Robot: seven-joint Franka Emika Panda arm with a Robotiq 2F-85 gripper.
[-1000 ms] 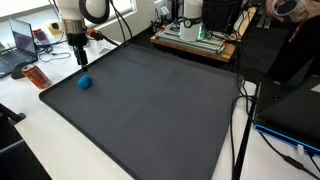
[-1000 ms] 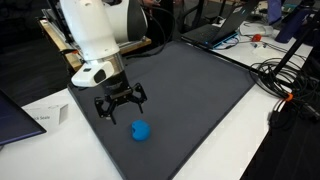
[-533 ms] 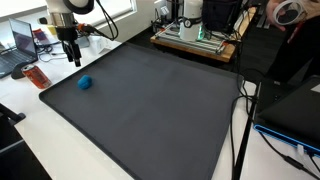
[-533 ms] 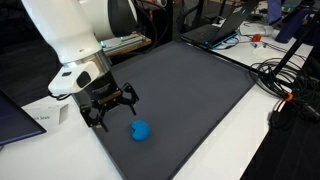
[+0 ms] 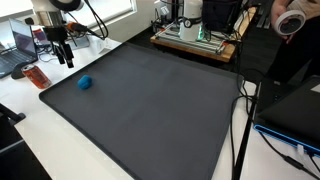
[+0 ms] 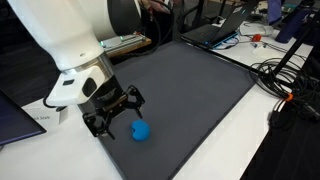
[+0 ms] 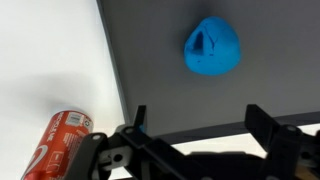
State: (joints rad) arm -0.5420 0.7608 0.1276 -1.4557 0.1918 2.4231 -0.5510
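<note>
Small rounded bright-blue lump (image 7: 212,48), dark slit in one side, lying on the dark mat (image 7: 150,60) near its edge. Hand (image 6: 114,113) released, empty, hovering just beside it. Red can (image 7: 60,140) on white surface (image 7: 50,60).

The fingers (image 5: 59,58) slide sideways over the corner of the mat (image 5: 150,110) toward the counter (image 5: 40,125) edge, leaving the blue ball (image 5: 85,83) and nearing the red can (image 5: 37,76).

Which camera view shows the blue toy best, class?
The wrist view: the blue toy looks large there, with a dark slit visible. Both exterior views show it only as a small blob on the dark mat.
</note>
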